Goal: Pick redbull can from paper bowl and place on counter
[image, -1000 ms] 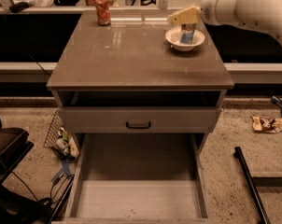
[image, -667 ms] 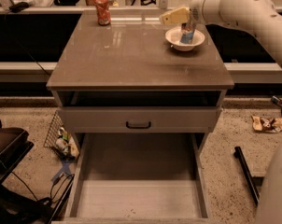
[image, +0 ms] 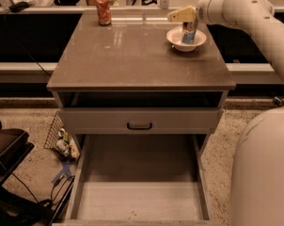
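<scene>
The redbull can point(image: 189, 32), silver and blue, stands upright in the white paper bowl point(image: 173, 36) at the back right of the grey-brown counter point(image: 132, 55). My gripper point(image: 180, 15), pale yellow, reaches in from the right on the white arm point(image: 236, 6). It sits just above and slightly left of the can's top, which it hides. I cannot tell whether it touches the can.
An orange-red dented soda can point(image: 103, 9) stands at the counter's back left. Below the top is a shut drawer with a black handle point(image: 139, 125) and a pulled-out bottom drawer point(image: 139, 187). A large arm link point(image: 264, 168) fills the lower right. A wire basket point(image: 57, 135) sits on the floor at left.
The gripper has shifted slightly left above the bowl. The arm has swung so that a large link now fills the lower right. The can stays in the bowl.
</scene>
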